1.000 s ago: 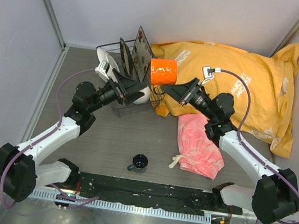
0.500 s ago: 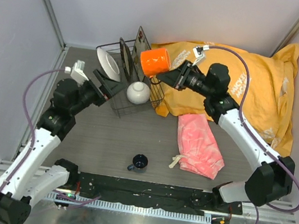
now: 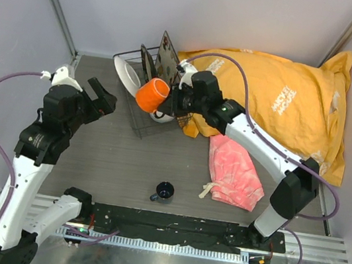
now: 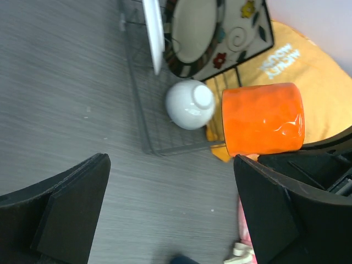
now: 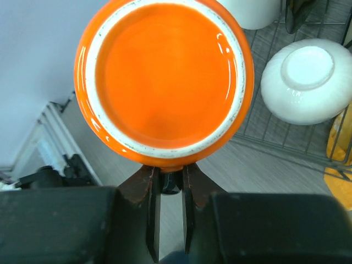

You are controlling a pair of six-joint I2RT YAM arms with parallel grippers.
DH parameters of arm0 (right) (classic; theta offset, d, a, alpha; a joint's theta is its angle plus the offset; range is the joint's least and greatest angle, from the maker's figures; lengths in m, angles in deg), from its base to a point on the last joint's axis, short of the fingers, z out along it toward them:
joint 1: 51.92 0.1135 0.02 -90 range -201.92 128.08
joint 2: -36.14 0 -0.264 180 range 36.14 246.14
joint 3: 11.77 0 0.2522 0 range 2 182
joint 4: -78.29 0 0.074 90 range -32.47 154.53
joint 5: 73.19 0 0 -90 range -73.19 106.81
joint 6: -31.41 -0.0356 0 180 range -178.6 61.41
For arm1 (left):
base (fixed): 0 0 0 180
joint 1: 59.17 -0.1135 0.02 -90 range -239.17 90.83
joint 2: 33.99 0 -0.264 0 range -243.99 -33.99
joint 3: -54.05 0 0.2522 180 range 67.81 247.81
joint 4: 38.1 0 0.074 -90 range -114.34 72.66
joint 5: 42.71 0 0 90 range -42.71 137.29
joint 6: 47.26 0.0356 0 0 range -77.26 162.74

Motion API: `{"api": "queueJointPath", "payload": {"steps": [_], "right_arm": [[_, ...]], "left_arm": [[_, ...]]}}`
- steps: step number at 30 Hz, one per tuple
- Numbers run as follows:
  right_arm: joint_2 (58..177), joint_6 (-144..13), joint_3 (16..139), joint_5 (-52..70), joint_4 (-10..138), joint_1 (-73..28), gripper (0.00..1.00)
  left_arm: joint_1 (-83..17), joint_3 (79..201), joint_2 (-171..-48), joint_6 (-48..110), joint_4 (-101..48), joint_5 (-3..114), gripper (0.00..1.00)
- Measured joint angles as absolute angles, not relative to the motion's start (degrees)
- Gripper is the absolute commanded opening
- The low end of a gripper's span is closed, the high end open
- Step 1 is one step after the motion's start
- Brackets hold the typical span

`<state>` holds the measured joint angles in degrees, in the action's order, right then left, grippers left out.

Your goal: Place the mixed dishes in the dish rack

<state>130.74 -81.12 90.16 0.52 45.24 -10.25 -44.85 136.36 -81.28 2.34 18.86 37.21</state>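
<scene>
Grey table [image 3: 125, 157], pale walls around. The right arm reaches left across to the rack [image 3: 138, 126] — its gripper [image 3: 169, 101] is clamped on the mug [image 3: 152, 95], held on its side over the rack's near end, close to the bowl [image 4: 190, 104]. The left arm stands high at the left — its gripper [image 3: 101, 96] is spread wide and holds nothing.

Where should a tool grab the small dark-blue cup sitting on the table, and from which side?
Probably best: pinch the rim of the small dark-blue cup from straight above, one finger inside and one outside, on the wall opposite its handle. It stands upright with its mouth open upward, apart from other things, and the handle juts toward the near left.
</scene>
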Motion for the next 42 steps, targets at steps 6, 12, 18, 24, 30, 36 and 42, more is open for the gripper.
{"api": "queueJointPath", "payload": {"steps": [6, 12, 18, 24, 30, 36, 42], "right_arm": [[138.66, -76.29, 97.7, 9.26, 41.13, -6.23, 0.01], [147.31, -72.92, 105.11, 18.57, 38.27, -4.24, 0.01], [152.89, -72.59, 108.87, 24.1, 37.33, -3.89, 0.01], [157.04, -72.66, 112.86, 26.29, 36.39, -3.76, 0.01], [161.23, -72.68, 118.7, 27.05, 35.19, -2.52, 0.01], [164.67, -73.6, 122.94, 29.72, 33.9, -1.07, 0.01], [165.58, -74.19, 123.12, 32.67, 31.93, -0.24, 0.01]], "left_arm": [[-45.02, 138.0, -80.73, 4.61, 24.19, 31.79, 1.0], [-45.02, 138.0, -80.47, 5.6, 26.16, 30.78, 1.0], [-45.02, 138.0, -79.82, 5.77, 26.77, 30.74, 1.0], [-45.04, 137.94, -79.47, 5.82, 26.97, 30.76, 1.0], [-45.04, 137.28, -78.42, 5.77, 26.99, 30.8, 1.0], [-45.04, 136.65, -77.08, 5.77, 27.4, 30.82, 1.0], [-45.04, 136.58, -76.08, 5.75, 28.17, 30.82, 1.0]]}}
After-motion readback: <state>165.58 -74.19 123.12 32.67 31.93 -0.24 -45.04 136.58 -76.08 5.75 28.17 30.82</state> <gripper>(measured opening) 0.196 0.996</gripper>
